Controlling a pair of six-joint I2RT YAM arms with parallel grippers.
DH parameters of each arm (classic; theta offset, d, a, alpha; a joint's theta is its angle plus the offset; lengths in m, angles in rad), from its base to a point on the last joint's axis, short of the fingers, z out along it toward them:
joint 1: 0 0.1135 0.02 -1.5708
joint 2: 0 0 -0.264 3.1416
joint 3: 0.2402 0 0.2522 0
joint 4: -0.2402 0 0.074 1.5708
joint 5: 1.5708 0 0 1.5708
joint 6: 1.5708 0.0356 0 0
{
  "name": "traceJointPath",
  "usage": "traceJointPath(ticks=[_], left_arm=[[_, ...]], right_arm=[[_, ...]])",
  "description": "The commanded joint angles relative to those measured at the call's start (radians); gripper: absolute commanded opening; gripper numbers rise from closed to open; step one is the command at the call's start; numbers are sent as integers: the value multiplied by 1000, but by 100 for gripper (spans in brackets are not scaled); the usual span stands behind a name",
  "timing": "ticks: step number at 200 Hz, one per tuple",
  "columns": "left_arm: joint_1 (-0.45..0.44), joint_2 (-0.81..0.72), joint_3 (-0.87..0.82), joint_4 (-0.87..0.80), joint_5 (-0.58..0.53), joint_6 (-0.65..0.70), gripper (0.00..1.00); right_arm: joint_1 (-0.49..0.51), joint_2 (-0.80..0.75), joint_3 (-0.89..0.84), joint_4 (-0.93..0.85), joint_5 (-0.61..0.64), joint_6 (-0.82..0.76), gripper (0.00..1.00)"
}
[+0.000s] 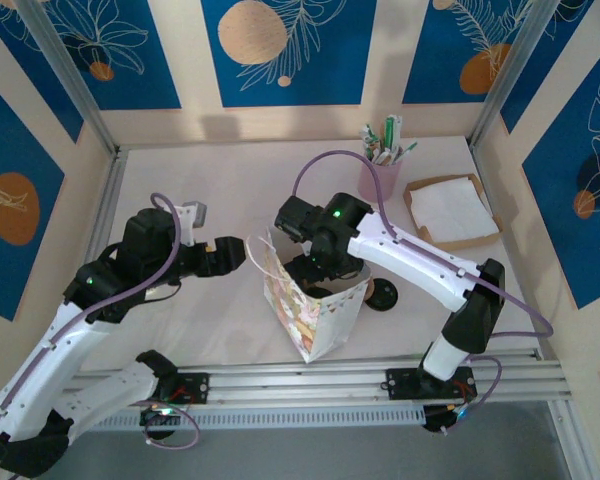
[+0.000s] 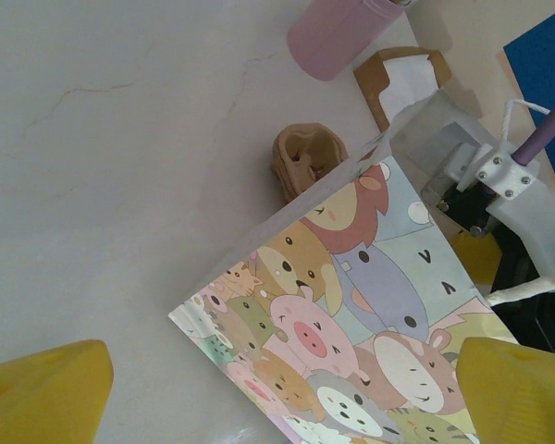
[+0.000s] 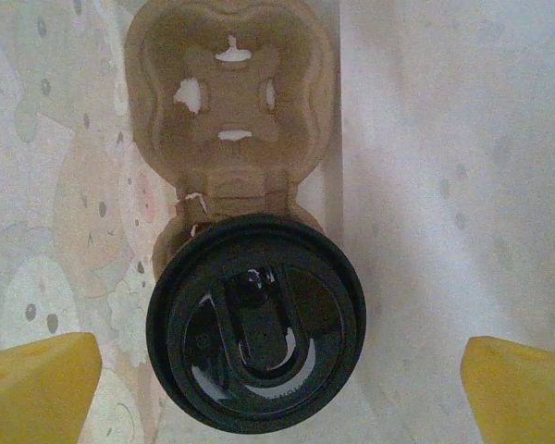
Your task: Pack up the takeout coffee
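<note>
Black-lidded coffee (image 3: 256, 324) sat in the cardboard carrier (image 3: 229, 102) inside the bag (image 2: 351, 305), w/ my right gripper (image 3: 277, 393) spread wide & empty above it, left gripper (image 2: 279, 396) likewise spread beside the bag.

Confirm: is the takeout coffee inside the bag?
In: the takeout coffee sits upright in the carrier, bag walls around it.

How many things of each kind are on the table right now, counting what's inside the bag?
Paper bag: 1
Cup carrier: 1
Takeout coffee: 2
Pink cup: 1
Napkin tray: 1
Total: 6
</note>
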Motion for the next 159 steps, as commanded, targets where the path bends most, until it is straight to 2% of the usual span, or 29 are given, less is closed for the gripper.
traceJointPath(ticks=[1,70,118,159], left_arm=[[-15,-16,2,1,-15,-2,95],[-15,-44,5,32,9,-6,95],[-16,-99,2,112,73,-24,95],[-15,-93,5,184,172,-69,98]], right_arm=[[-6,-19,-8,2,6,13,100],[-13,-9,9,-2,23,15,98],[-10,1,12,0,18,16,98],[-8,1,4,2,15,17,98]])
